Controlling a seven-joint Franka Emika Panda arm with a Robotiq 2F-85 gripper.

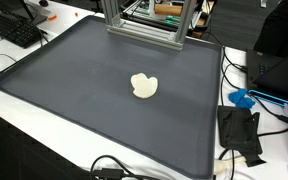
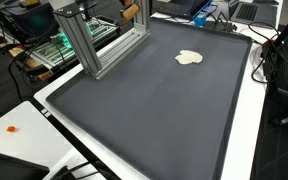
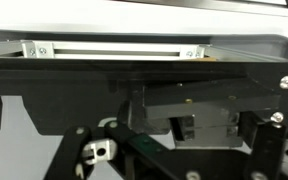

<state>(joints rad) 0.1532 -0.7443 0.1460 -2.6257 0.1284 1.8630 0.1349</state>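
Observation:
A small cream-coloured lump point(image 1: 144, 87) lies alone near the middle of a large dark grey mat point(image 1: 74, 95); it also shows towards the far side of the mat point(image 2: 154, 115) as a pale lump point(image 2: 189, 58). Neither arm nor gripper appears in the exterior views. The wrist view is filled with dark metal plates, screws and grey blocks point(image 3: 189, 118) close to the lens, with a silver aluminium bar point(image 3: 114, 50) above. Fingertips cannot be made out there, and the lump is not seen in that view.
An aluminium-profile frame point(image 1: 144, 30) stands at the mat's back edge and shows as a post point(image 2: 84, 45) in an exterior view. A keyboard point(image 1: 14, 30), a blue item point(image 1: 242, 98), a black device point(image 1: 239, 132) and cables lie around the mat. A small orange thing point(image 2: 11, 129) sits on the white table.

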